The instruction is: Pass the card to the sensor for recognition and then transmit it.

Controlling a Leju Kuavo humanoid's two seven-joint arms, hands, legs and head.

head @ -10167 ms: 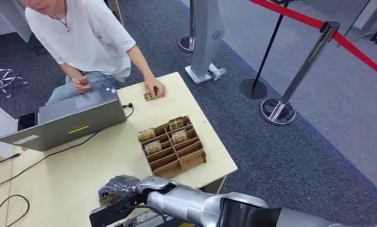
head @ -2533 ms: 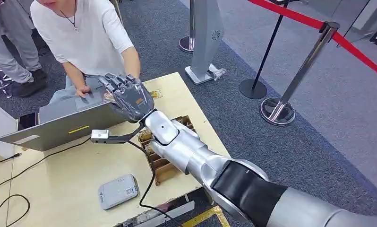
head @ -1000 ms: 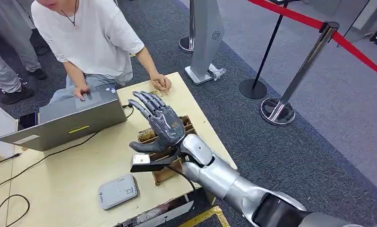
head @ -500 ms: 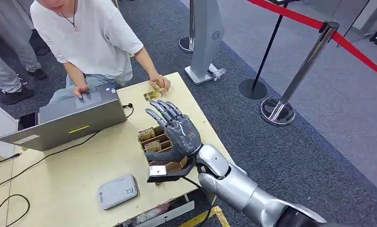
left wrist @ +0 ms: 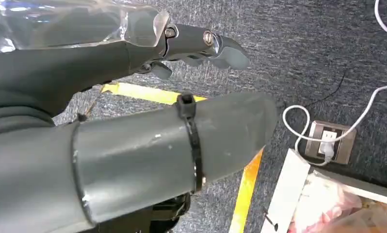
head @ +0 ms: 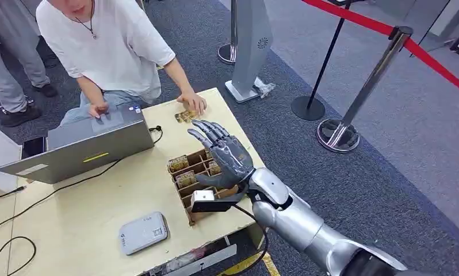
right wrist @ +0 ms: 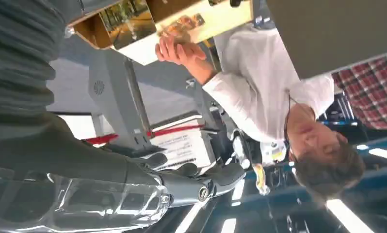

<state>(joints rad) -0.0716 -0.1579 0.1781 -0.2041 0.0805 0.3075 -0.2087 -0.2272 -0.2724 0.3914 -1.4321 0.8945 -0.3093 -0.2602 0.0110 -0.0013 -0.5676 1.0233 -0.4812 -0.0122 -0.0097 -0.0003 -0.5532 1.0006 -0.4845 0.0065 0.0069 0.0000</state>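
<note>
This looks like a demo or exhibition area inside an office-type building. Grey carpet [head: 342, 190] covers the floor, and beyond the right hand [head: 227, 156], on its far right side, chrome stanchions [head: 365, 92] carry a red barrier rope [head: 428, 57]. Ahead of the hand stands a grey kiosk pedestal [head: 251, 46]. To the hand's left, on a pale wooden table [head: 89, 213], an open laptop [head: 83, 146] is worked by a seated person [head: 106, 52]. A floor power socket [left wrist: 328, 141] with white cables is set in the carpet near the left hand [left wrist: 133, 145].
</note>
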